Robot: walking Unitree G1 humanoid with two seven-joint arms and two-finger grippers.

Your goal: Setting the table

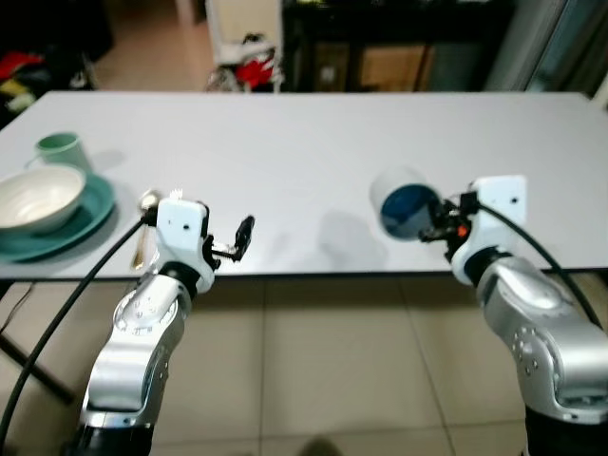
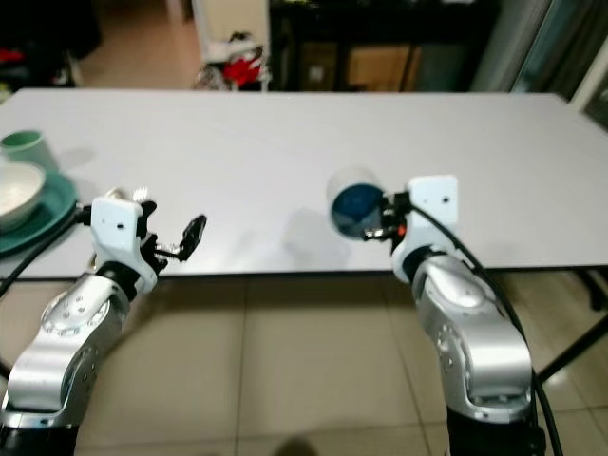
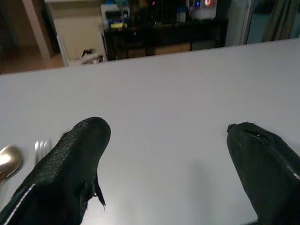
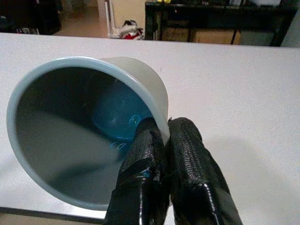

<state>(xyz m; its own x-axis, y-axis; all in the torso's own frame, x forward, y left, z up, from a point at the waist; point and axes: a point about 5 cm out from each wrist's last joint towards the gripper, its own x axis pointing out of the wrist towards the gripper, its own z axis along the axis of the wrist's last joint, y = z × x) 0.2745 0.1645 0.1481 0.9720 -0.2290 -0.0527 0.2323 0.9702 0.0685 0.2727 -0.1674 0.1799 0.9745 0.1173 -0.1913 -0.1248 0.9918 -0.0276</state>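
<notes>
You are looking down on a long, pale grey tabletop [image 1: 313, 161] that runs nearly the whole width of the head views, with beige floor tiles [image 1: 313, 370] under its near edge. Beyond the far edge the room is dim: a dark shelf unit [image 1: 399, 43] stands there, and a red and white heap [image 1: 249, 66] lies on the floor beside a pale cabinet.

Your right gripper [image 4: 164, 140] holds a pale grey cup with a blue inside [image 1: 407, 204] just above the near edge, right of the middle. The cup is tipped on its side with its mouth toward the camera, and the two black fingers [image 4: 187, 159] are pressed together on its rim, one inside and one outside.

Your left gripper [image 1: 228, 249] hovers at the near edge, left of the middle, its fingers [image 3: 70, 164] spread wide with nothing between them.

At the near left corner sits a teal plate [image 1: 90, 220] carrying a cream bowl [image 1: 36, 198]. A small mint-green cup [image 1: 59, 149] stands just behind them. A gold spoon [image 1: 148, 201] lies just right of the plate, and the wrist view shows fork tines [image 3: 42, 146] beside it.
</notes>
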